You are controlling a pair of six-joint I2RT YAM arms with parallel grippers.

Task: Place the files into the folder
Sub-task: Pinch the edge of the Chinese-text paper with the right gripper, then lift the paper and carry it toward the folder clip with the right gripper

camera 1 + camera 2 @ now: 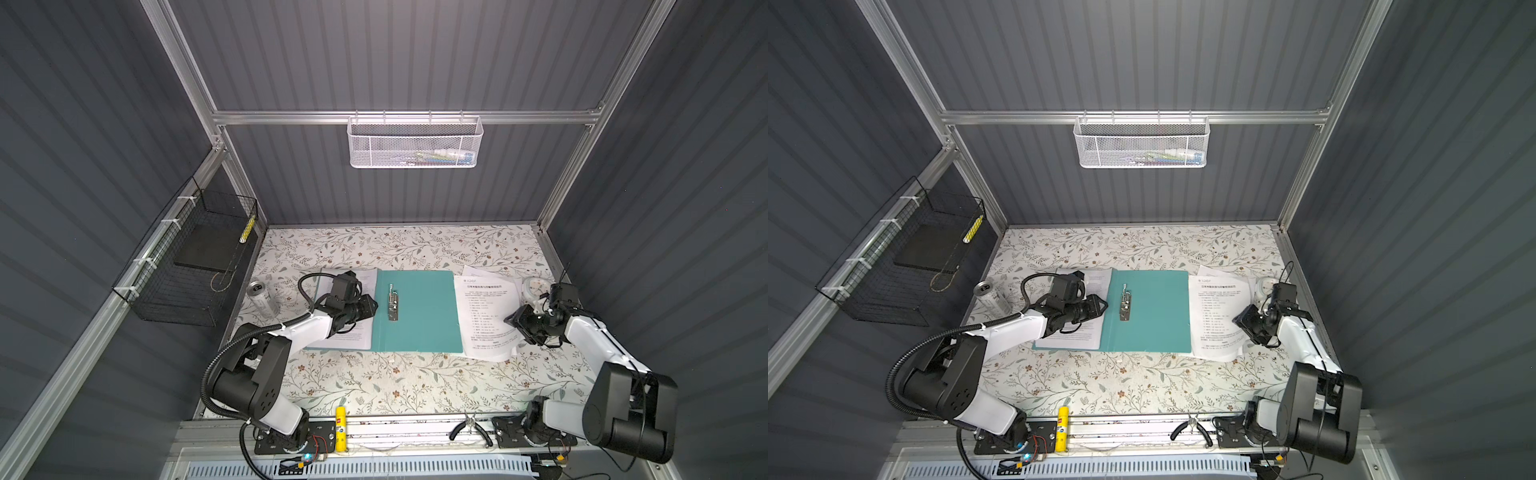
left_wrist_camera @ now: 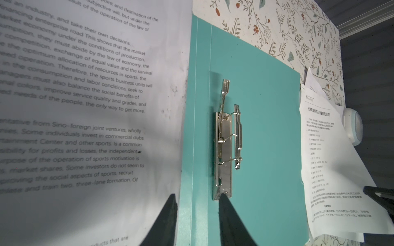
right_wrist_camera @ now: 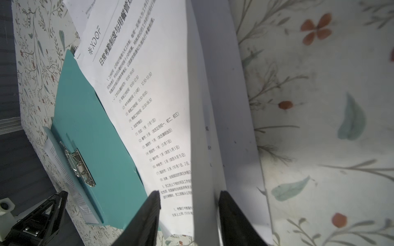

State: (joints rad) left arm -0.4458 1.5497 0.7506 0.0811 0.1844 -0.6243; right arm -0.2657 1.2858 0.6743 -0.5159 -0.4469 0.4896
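The teal folder (image 1: 419, 316) (image 1: 1154, 311) lies open on the table, its silver clip (image 1: 393, 302) (image 2: 226, 138) near the spine. A sheet of English text (image 1: 357, 336) (image 2: 85, 106) covers its left flap. The other files (image 1: 486, 316) (image 1: 1219, 316) (image 3: 149, 95), topped by a page with heading and logo, lie to its right and overlap its edge. My left gripper (image 1: 374, 305) (image 2: 198, 194) is open and straddles the spine, one tip over the sheet, one at the clip's base. My right gripper (image 1: 509, 320) (image 3: 189, 192) is open, with the files' raised right edge standing between its jaws.
A drinks can (image 1: 262, 298) stands left of the folder. A round white device (image 1: 534, 286) sits to the right of the files. A black wire basket (image 1: 187, 270) holding a black slab hangs on the left wall, a white mesh basket (image 1: 414, 141) at the back. A glue stick (image 1: 340, 428) and pliers (image 1: 469, 428) lie on the front rail.
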